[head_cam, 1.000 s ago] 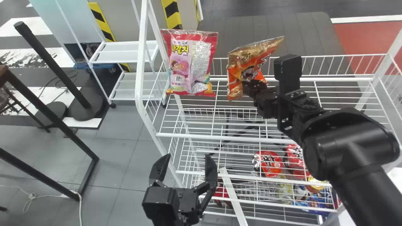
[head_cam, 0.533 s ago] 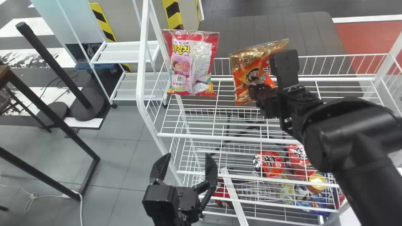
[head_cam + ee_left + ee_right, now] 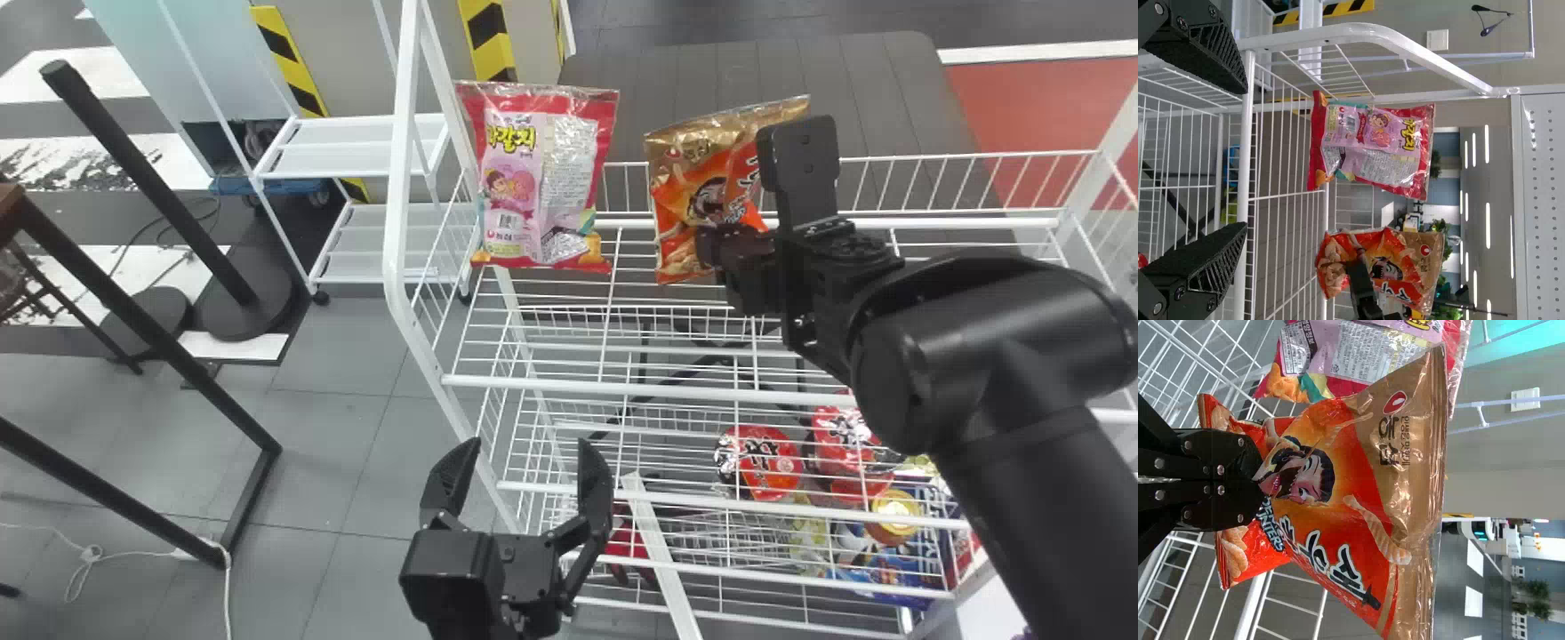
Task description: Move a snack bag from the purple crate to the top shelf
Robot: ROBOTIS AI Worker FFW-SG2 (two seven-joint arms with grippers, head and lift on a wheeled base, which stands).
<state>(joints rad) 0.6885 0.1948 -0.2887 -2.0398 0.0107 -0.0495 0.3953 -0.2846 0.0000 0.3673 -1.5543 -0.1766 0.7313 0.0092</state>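
- The right tool (image 3: 707,244) is holding the orange snack bag (image 3: 685,191), pinching its lower part narrowly; the left tool (image 3: 531,449) is waiting wide and empty, low in front of the rack's near left corner.
- The orange bag is leaning, gold end up, over the top shelf (image 3: 622,386), to the right of the pink snack bag (image 3: 542,178) with a gap between; whether its bottom edge is touching the wires, the observer cannot tell.
- Risk 1 (judged): the bag is likely toppling on release, since it is tilting and its soft base is offering little to stand on.
- Risk 2: if the tool is opening too high, the bag is dropping onto the wires and perhaps tipping over the rear rail (image 3: 960,158).
- Risk 3: drifting leftward, the held bag is possibly nudging its upright neighbour.
- Risk 4: slick film is perhaps clinging to the fingers and dragging the bag back during withdrawal; squeezing harder is possibly bursting it.
- Count, upper level: two snack bags are showing, one gripped, one standing. Tools: two.
- Count, below: two red packs (image 3: 769,464) (image 3: 840,449) and one yellow-lidded tub (image 3: 896,508) are sitting behind the wires; blue packaging (image 3: 902,569) is lying partly hidden, its number uncertain.
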